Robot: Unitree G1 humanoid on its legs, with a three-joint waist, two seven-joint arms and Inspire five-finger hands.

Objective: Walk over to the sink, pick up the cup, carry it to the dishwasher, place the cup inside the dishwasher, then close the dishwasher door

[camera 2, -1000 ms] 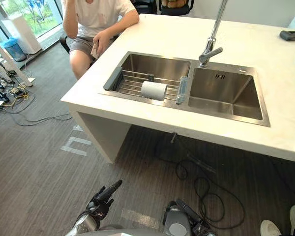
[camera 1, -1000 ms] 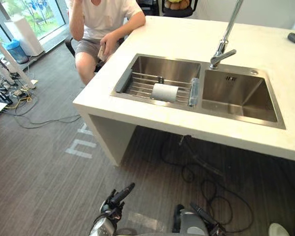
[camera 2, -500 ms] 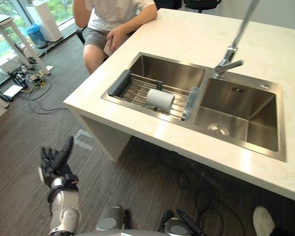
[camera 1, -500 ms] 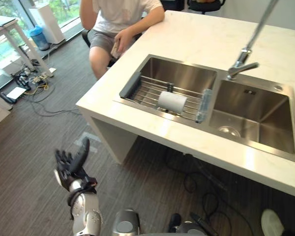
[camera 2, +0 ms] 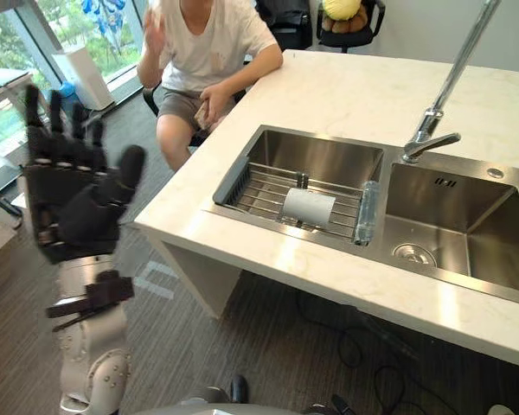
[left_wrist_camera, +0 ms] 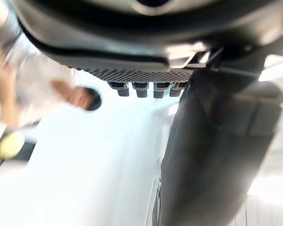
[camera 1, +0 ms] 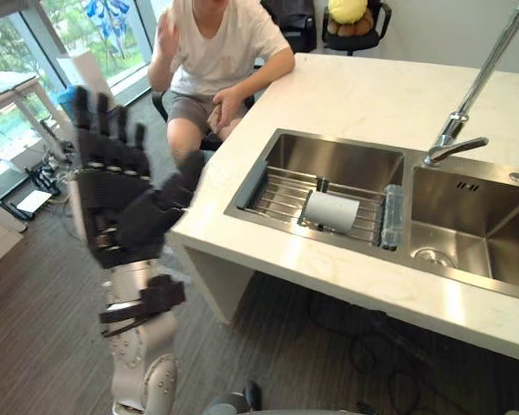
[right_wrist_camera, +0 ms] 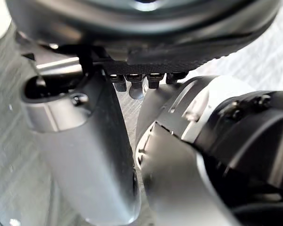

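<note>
The cup (camera 1: 332, 211) is a white cylinder lying on its side on a wire rack (camera 1: 285, 197) in the left basin of the steel double sink (camera 1: 329, 251). My left hand (camera 1: 121, 203) is raised high in front of the counter's left corner, well short of the sink and apart from the cup. It is open, with fingers straight and spread and nothing in it. In the left wrist view its palm (left_wrist_camera: 146, 75) and thumb (left_wrist_camera: 212, 155) show against the pale wall and ceiling. My right hand (right_wrist_camera: 155, 63) hangs low with fingers straight, holding nothing.
A tall faucet (camera 1: 454, 143) rises between the basins. A clear bottle (camera 1: 392, 216) lies at the rack's right end. A person (camera 1: 216, 60) sits at the white counter's (camera 1: 355, 95) far left corner. A chair with a yellow toy (camera 1: 350, 13) stands behind; a table (camera 1: 9, 82) at left.
The camera has shifted and the sink shows nearer. My left hand has risen from down by the floor to chest height, fingers spread. The cup has not moved on its rack.
</note>
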